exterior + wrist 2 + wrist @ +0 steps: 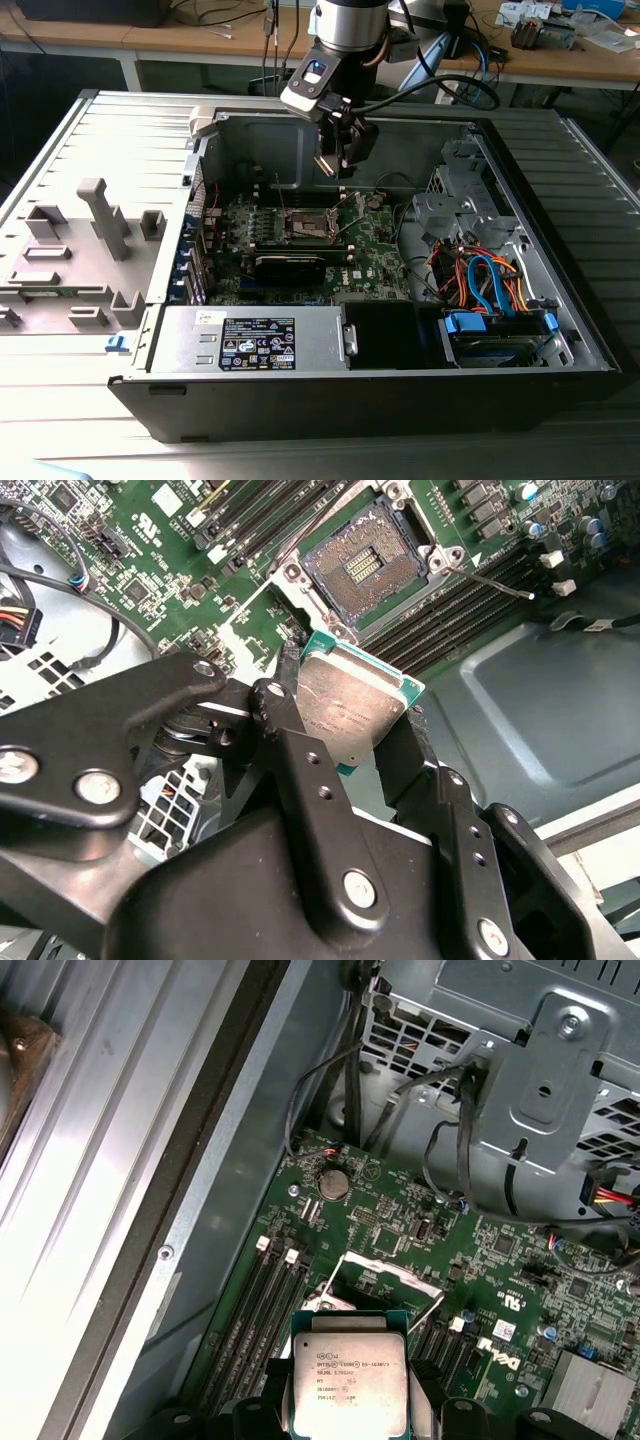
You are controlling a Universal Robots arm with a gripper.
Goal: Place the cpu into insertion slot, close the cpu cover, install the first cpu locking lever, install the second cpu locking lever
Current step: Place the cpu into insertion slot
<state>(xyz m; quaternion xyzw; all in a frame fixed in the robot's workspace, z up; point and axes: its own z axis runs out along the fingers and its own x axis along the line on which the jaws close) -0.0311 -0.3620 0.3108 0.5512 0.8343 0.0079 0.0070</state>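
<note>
The gripper [337, 165] is drawn in narrowly on the cpu [348, 705], pinching its opposite edges; the chip's silver top shows in both wrist views. The chip hangs above the green board [165, 555], apart from the uncovered insertion slot [365, 568].

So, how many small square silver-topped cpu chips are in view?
1: the cpu chip, clamped in the black gripper above the green board, not yet in the dark-framed square insertion slot.

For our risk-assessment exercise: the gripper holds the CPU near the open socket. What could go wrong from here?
1. The small silver-grey square cpu, pinched by its edges in the black gripper, could slip onto the green board.
2. It could land skewed on the square gold-pinned insertion slot, bending exposed pins.
</note>
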